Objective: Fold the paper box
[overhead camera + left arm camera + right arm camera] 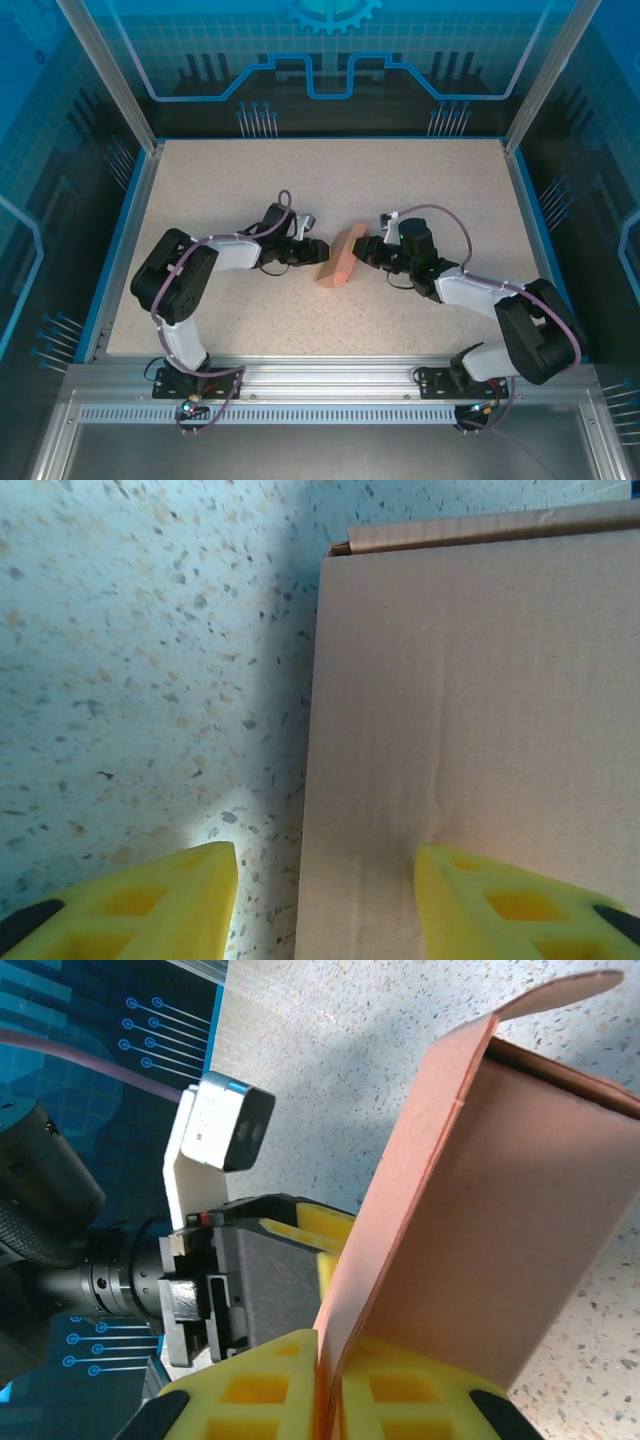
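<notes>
The salmon-pink paper box (340, 258) stands partly formed in the middle of the table, one end flap loose (560, 990). My right gripper (330, 1395) comes from the right and is shut on a thin side panel of the box (500, 1240), its yellow pads pressed flat on either side. My left gripper (325, 905) faces the box's broad side (470, 680) from the left, open. One of its fingers (520, 900) lies against the cardboard; the other hangs over bare table. From the right wrist, the left gripper (330, 1235) shows just behind the held panel.
The speckled beige table (300, 190) has free room all round the box. Blue rails (120, 230) and aluminium posts border it. Both arms (190, 275) reach inward from the near edge and meet at the centre.
</notes>
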